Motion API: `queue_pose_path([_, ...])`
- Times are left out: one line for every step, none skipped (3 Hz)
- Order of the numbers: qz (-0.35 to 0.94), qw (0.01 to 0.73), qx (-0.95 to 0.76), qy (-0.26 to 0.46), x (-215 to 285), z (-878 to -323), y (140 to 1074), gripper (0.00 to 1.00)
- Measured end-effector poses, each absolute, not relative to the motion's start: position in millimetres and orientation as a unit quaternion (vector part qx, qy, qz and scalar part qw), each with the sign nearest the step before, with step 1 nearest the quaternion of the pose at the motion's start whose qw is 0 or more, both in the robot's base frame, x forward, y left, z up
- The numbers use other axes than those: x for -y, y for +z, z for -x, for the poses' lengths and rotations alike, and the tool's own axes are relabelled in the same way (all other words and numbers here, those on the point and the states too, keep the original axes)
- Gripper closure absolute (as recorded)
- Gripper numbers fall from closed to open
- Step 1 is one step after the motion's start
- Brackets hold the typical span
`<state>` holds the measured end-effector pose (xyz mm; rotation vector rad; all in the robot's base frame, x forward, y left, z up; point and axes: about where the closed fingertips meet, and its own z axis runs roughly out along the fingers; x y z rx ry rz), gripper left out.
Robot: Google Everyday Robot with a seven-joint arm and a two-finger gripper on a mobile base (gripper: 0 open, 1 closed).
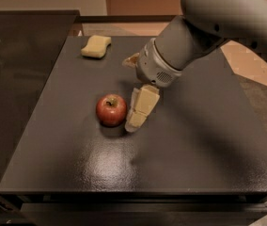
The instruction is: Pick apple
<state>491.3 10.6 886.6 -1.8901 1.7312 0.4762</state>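
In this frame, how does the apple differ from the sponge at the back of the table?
The apple is round, red and shiny; the sponge is flat, pale yellow and dull. The apple sits near the middle of the table with the pincer close beside it; the sponge lies near the far edge, well apart from the pincer. Both rest on the dark table, and neither is held.
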Motion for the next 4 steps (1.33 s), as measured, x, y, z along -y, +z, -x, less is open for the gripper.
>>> queue_pose_path([0.704, 0.261, -0.634, 0.184, -26.2, -492.0, 873.0, 0.00])
queue_pose_path([0.708, 0.257, -0.630, 0.189, -35.1, -492.0, 862.6, 0.00])
queue_pose_path([0.714, 0.253, -0.624, 0.193, -42.2, -488.6, 854.4, 0.17])
queue_pose_path([0.717, 0.252, -0.619, 0.198, -46.5, -484.2, 850.0, 0.41])
